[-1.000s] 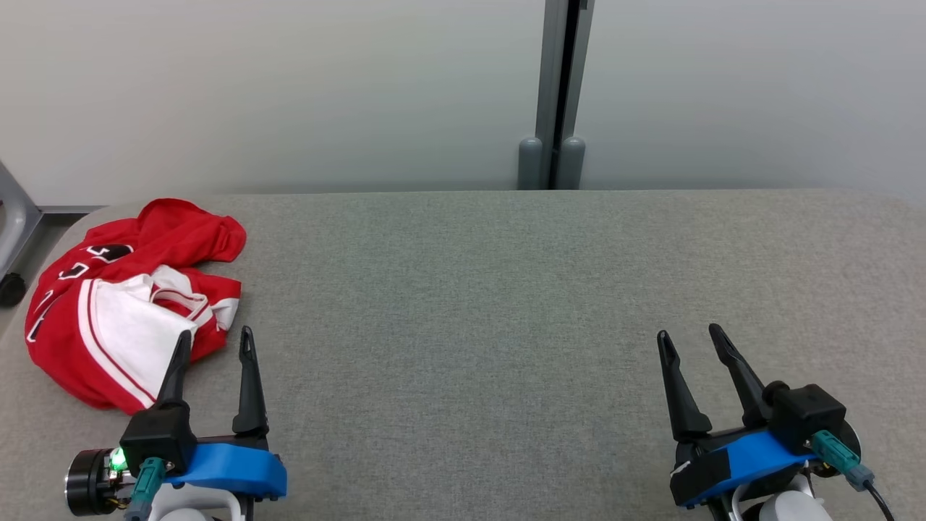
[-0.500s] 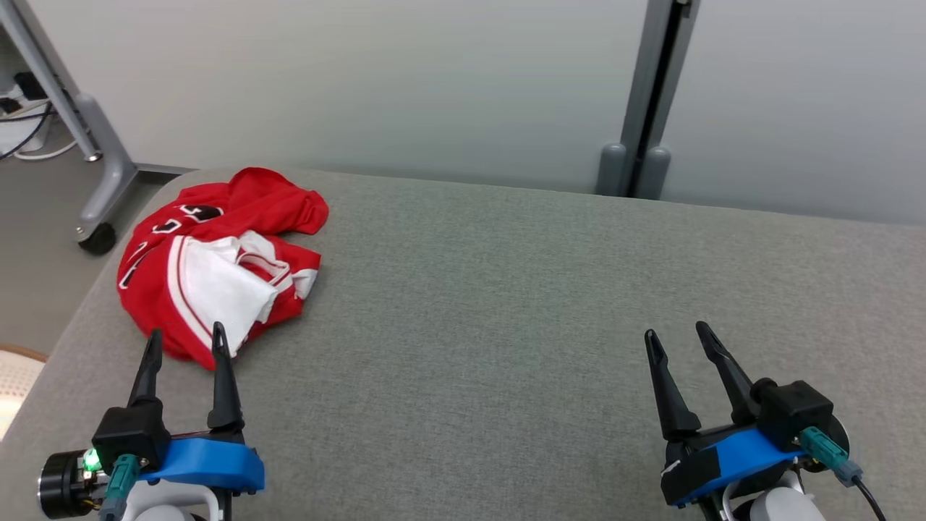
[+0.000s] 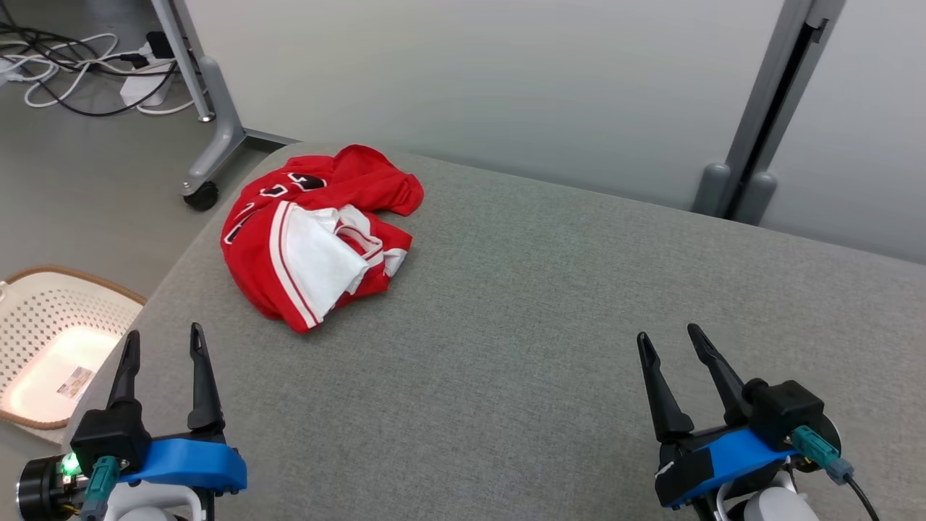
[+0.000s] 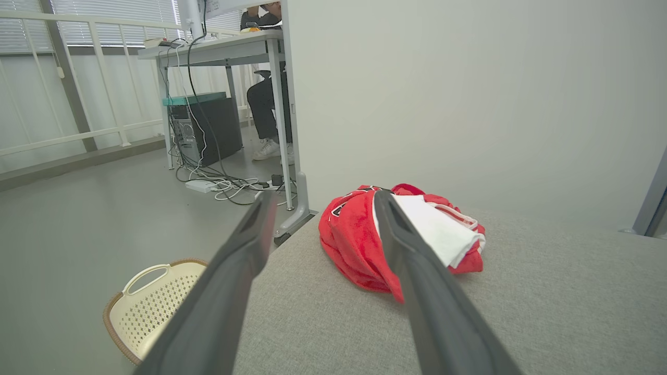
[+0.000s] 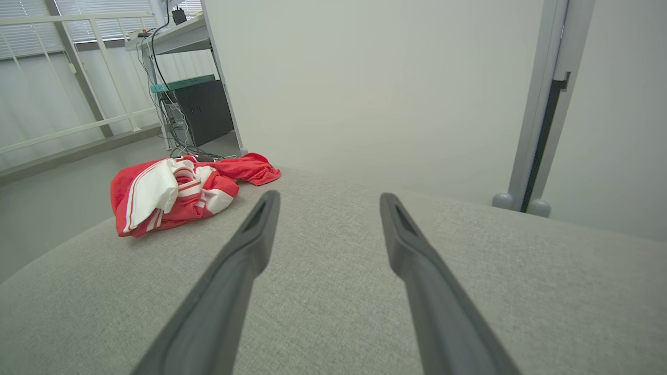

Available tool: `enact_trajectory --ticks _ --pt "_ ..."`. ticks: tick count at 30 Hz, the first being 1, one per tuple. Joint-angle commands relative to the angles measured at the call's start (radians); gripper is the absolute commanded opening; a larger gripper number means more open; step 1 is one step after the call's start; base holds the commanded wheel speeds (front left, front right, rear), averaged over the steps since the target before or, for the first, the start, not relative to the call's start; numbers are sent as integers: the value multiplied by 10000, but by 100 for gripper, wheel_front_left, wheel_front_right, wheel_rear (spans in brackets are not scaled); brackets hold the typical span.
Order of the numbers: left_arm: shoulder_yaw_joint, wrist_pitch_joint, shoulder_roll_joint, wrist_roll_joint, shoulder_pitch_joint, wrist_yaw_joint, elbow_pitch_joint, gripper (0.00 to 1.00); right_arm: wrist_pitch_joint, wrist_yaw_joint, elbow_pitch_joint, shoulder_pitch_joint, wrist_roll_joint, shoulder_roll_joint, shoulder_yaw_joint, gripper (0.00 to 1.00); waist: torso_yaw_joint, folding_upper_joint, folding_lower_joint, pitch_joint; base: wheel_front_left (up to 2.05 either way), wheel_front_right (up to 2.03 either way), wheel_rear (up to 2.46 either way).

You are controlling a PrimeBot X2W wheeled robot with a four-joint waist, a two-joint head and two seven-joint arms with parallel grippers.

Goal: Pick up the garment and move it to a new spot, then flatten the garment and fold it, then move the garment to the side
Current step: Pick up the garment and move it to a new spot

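1. Nothing of the task looks done yet. The red and white shirt [image 3: 318, 231] lies in a crumpled heap at the far left corner of the grey table [image 3: 506, 325], not lifted, flattened or folded.
2. The left tool [image 3: 163, 331] hangs over the table's near left corner. Its fingers are spread apart and hold nothing, and it is well short of the shirt.
3. The right tool [image 3: 666, 332] hangs over the table's near right part. It too is spread and empty, and it is the farther of the two from the shirt.
4. By my judgement every step remains: the pick-up, the move to a new spot on the table, the flattening, the fold, and the final shift to the table's side.
5. The head view looks down from above. It shows black and white lettering on the shirt's red cloth, a white panel turned up, and a pale basket [image 3: 43, 340] on the floor off the table's left edge.
6. The left wrist view looks low along the table, so the heap's height is plain. One finger overlaps the shirt there, but the head view shows them apart. Beyond the table's far left corner are a desk [image 4: 229, 44], a seated person's legs [image 4: 263, 114] and cables [image 4: 224, 185].
7. The right wrist view shows a red flap trailing toward the table's far edge and a grey post [image 5: 542, 104] behind that edge.
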Motion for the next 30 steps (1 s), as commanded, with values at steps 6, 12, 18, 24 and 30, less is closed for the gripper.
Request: enact_trajectory --ticks 6,12,18,24,30 --pt "79 -49 89 -74 91 66 -10 100 -42 4 62 -82 20 -61 2 100 418 0 0 78 0 0 0" --pt "101 -49 151 -83 143 89 -44 100 -42 4 93 -147 48 -61 82 100 486 0 0 144 0 0 0" --pt "171 -49 317 -167 -204 19 10 100 -42 4 120 -275 -99 -61 111 100 222 0 0 297 0 0 0" --pt "472 -49 834 -418 -1273 -159 122 100 -38 4 40 -592 -466 -63 12 100 -320 0 0 851 0 0 0" --pt "1017 -40 1471 -815 -2604 -283 451 100 106 4 -299 -1095 -951 -64 -31 100 -1158 0 0 1781 0 0 0"
